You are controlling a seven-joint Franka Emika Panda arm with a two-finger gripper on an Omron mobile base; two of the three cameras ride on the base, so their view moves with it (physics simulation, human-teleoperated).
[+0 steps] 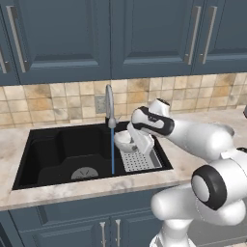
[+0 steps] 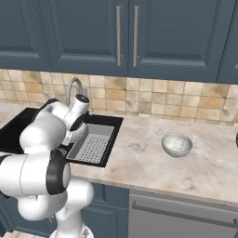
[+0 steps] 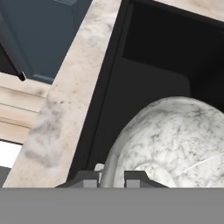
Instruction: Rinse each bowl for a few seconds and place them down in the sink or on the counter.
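Observation:
My gripper [image 1: 131,141] is shut on the rim of a speckled grey-white bowl [image 1: 122,139], which it holds over the right part of the black sink [image 1: 58,149]. In the hand view the bowl [image 3: 175,140] bulges up on the right, its rim pinched between my fingertips [image 3: 89,179], with the sink's dark floor [image 3: 144,87] behind it. A thin blue stream of water [image 1: 112,152] falls from the silver faucet [image 1: 109,103] just left of the bowl. A second bowl [image 2: 177,144] stands upright on the beige counter [image 2: 139,155], right of the sink.
A grey perforated tray [image 1: 140,160] lies in the sink's right end, below the held bowl. The round drain [image 1: 84,173] is at the basin's front. The tiled wall and dark blue cabinets rise behind the counter.

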